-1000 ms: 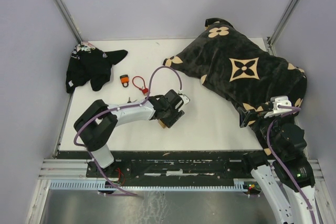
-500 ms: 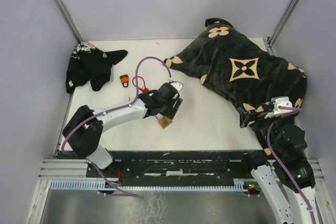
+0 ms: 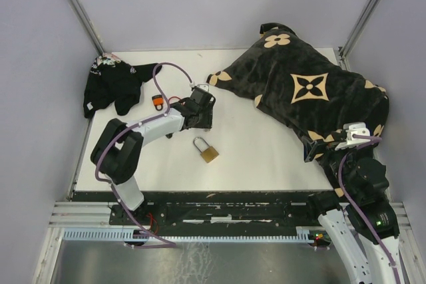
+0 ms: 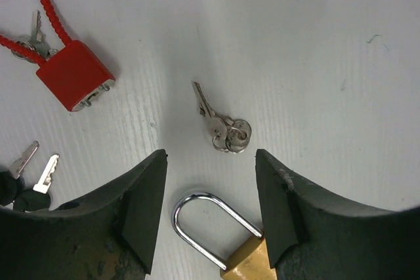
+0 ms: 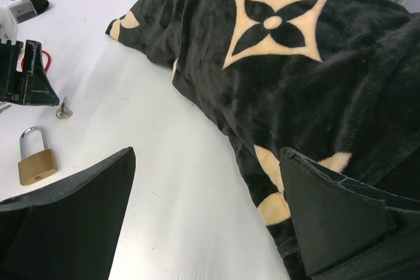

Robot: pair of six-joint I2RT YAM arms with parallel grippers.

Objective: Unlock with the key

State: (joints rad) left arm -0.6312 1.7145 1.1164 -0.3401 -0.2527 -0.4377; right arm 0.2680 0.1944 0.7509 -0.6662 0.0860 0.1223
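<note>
Your left gripper (image 4: 210, 175) is hovering with its jaws spread, grasping nothing, over the key (image 4: 220, 126) lying flat on the table (image 4: 328, 44); the brass padlock (image 3: 210, 155) is lying just beside the key, shackle towards it. Your right gripper (image 5: 207, 168) is also gaping, empty, beside the black blanket (image 5: 295, 63).

Bare table (image 4: 315, 63) rings the keys (image 4: 220, 126); red padlock (image 4: 74, 75) (corded) and brass padlock (image 4: 241, 263) lie near
</note>
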